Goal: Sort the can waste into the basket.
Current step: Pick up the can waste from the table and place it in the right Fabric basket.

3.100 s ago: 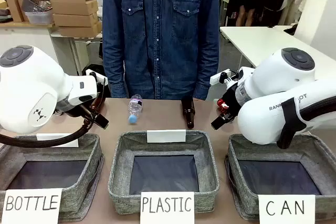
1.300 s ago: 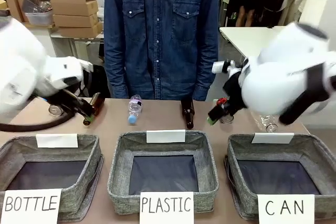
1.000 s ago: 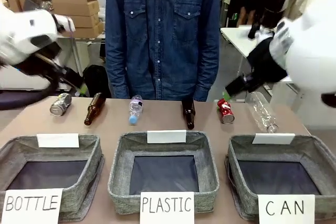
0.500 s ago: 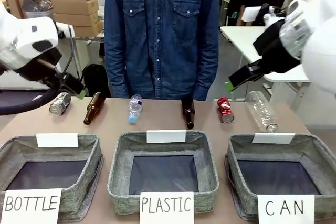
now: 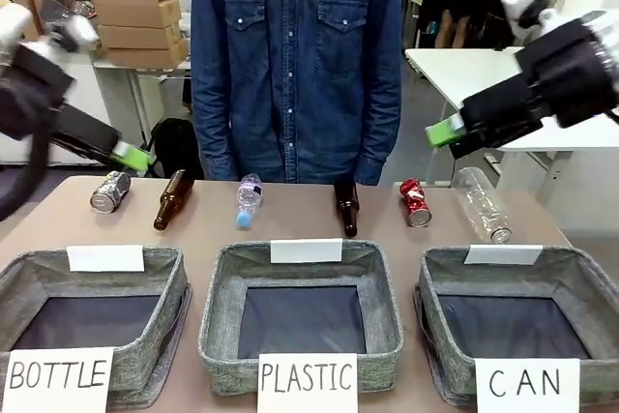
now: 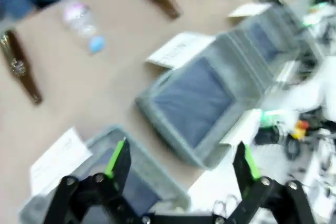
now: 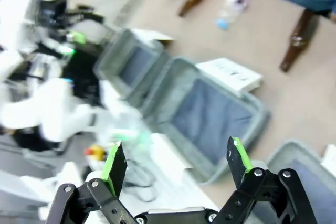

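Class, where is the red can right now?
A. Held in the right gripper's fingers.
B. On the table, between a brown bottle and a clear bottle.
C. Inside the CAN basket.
B: the red can lies on the table between the brown bottle and the clear bottle.

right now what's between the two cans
In the front view, between the grey can and red can: a brown bottle, a small plastic bottle, a second brown bottle.

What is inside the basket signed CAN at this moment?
Nothing visible: the CAN basket shows a bare dark bottom. The red can and the silvery can lie on the table beyond the baskets. The floor's nearest strip is hidden behind its paper sign.
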Robot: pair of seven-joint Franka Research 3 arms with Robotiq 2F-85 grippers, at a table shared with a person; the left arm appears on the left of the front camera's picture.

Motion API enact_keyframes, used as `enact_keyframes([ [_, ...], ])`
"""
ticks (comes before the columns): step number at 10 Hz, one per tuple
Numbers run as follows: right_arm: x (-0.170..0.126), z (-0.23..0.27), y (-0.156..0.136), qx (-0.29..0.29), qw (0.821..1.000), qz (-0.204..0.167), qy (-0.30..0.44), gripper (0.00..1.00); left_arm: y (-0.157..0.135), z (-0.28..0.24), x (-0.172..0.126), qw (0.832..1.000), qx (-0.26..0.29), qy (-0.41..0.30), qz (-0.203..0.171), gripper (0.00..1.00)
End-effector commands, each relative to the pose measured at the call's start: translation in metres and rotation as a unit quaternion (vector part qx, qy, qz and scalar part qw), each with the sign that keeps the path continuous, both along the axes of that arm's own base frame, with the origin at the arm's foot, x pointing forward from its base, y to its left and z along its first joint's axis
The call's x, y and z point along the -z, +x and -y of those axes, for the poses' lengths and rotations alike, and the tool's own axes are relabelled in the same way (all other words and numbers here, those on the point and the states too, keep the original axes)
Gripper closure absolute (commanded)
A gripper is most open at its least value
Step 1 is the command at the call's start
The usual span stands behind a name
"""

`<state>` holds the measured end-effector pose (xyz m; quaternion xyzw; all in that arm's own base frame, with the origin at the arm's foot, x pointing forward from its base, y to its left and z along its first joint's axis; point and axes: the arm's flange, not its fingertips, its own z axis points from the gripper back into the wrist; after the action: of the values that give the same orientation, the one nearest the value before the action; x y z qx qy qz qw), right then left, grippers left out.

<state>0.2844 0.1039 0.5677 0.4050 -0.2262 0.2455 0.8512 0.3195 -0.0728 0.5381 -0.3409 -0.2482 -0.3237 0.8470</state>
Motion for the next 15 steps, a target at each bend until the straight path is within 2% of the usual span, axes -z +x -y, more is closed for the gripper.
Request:
enact_keyframes([
  [1, 0.013, 0.049, -0.001, 0.033, 0.966, -0.169, 0.191, 0.00, -0.004, -0.049, 0.006, 0.966, 0.093, -0.238, -0.042, 0.00],
  [2, 0.021, 0.067, 0.000, 0.049, 0.956, -0.185, 0.223, 0.00, -0.003, -0.066, 0.010, 0.942, 0.070, -0.327, -0.037, 0.00],
  [3, 0.034, 0.092, 0.003, 0.068, 0.942, -0.201, 0.260, 0.00, -0.003, -0.089, 0.019, 0.910, 0.038, -0.411, -0.025, 0.00],
  [5, 0.051, 0.127, 0.001, 0.117, 0.918, -0.208, 0.317, 0.00, -0.001, -0.113, 0.037, 0.881, 0.002, -0.472, -0.030, 0.00],
  [6, 0.054, 0.139, -0.008, 0.167, 0.911, -0.188, 0.326, 0.00, 0.002, -0.126, 0.046, 0.875, -0.024, -0.482, -0.044, 0.00],
  [7, 0.028, 0.134, 0.018, 0.079, 0.928, -0.208, 0.298, 0.00, 0.008, -0.125, 0.051, 0.900, -0.132, -0.406, -0.091, 0.00],
  [8, 0.028, 0.134, 0.018, 0.079, 0.928, -0.208, 0.298, 0.00, 0.007, -0.144, 0.018, 0.880, -0.005, -0.474, -0.017, 0.00],
  [15, 0.028, 0.134, 0.018, 0.079, 0.928, -0.208, 0.298, 0.00, 0.007, -0.144, 0.018, 0.880, -0.005, -0.474, -0.017, 0.00],
])
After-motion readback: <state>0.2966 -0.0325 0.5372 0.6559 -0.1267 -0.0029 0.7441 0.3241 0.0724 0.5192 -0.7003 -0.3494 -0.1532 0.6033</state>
